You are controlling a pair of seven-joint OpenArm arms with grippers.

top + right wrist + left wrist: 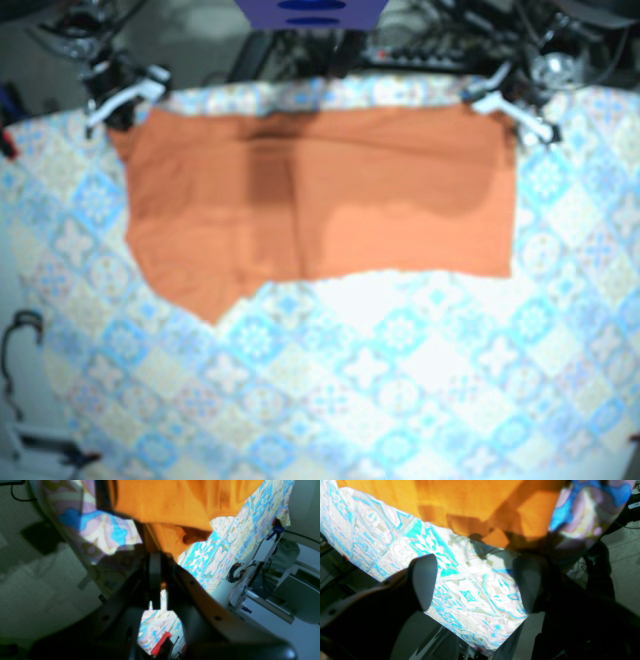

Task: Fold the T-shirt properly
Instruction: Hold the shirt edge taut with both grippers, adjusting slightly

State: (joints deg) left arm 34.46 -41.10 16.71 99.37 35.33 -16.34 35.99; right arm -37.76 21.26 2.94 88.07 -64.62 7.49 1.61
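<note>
Orange T-shirt [320, 200] lies flat along the robot-side edge of the tablecloth [400, 380], long axis running arm to arm, just beyond the left gripper [476, 563], jaws wide and empty, while the right gripper [155, 555] sits closed at the opposite corner, any pinch unclear.

You are seeing a plain orange T-shirt [470, 502] beyond the dark left gripper [477, 566], turquoise-and-white tiled tablecloth [475, 600] showing between its fingers [425, 580].
</note>
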